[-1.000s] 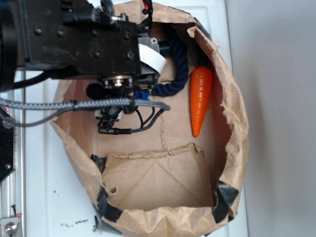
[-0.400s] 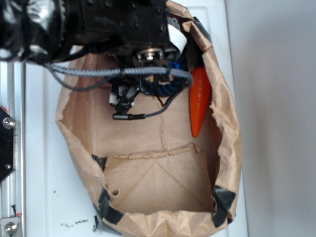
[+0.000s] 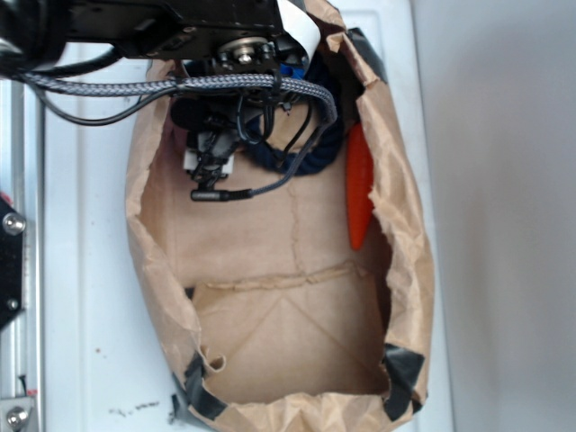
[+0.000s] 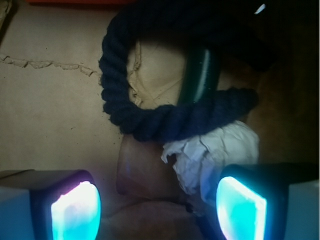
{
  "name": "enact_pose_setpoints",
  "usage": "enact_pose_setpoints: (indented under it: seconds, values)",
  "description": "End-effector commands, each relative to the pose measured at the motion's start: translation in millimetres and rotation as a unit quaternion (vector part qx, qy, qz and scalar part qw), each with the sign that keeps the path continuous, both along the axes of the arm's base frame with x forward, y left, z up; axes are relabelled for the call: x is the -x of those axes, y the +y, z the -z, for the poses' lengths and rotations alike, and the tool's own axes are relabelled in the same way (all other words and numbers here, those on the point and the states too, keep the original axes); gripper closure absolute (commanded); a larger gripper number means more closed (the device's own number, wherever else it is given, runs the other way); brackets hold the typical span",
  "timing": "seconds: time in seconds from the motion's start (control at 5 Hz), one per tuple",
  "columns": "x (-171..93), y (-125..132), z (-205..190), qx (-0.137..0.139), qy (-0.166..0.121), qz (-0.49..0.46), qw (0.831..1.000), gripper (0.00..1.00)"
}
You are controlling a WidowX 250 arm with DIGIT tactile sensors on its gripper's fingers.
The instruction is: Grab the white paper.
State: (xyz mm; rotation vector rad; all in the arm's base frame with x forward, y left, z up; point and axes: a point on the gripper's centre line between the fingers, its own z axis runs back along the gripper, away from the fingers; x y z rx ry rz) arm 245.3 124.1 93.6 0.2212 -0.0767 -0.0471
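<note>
Rope [image 4: 165, 120], dark navy and looped into a ring, serves as the anchor: only the wrist view shows the white paper [image 4: 212, 155], a crumpled wad touching the ring's near edge, just beside the right pad. The gripper [image 4: 155, 207] stands wide open, holding nothing. The exterior view instead shows the brown paper bag [image 3: 409, 270] and an orange carrot [image 3: 360, 193] beside the rope, with the paper hidden under the arm.
</note>
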Motion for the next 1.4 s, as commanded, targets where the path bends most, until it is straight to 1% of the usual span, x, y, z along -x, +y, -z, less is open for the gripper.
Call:
enact_pose_setpoints:
  seconds: [0.0,0.2,0.4,0.6,0.8,1.0,1.2]
  values:
    - [-11,25,-3,-0.059,-0.044,-0.086,0.994,0.0]
    - [-22,24,11,-0.086,-0.055,-0.112,0.988,0.0]
    - [-27,21,29,-0.123,-0.053,-0.119,0.984,0.0]
    - [-15,12,40,-0.142,-0.066,-0.097,0.983,0.0]
    - [-11,2,51,-0.164,-0.079,-0.084,0.98,0.0]
    - [-12,2,49,-0.153,-0.082,-0.093,0.98,1.0]
    - [-13,4,41,-0.138,-0.087,-0.091,0.982,1.0]
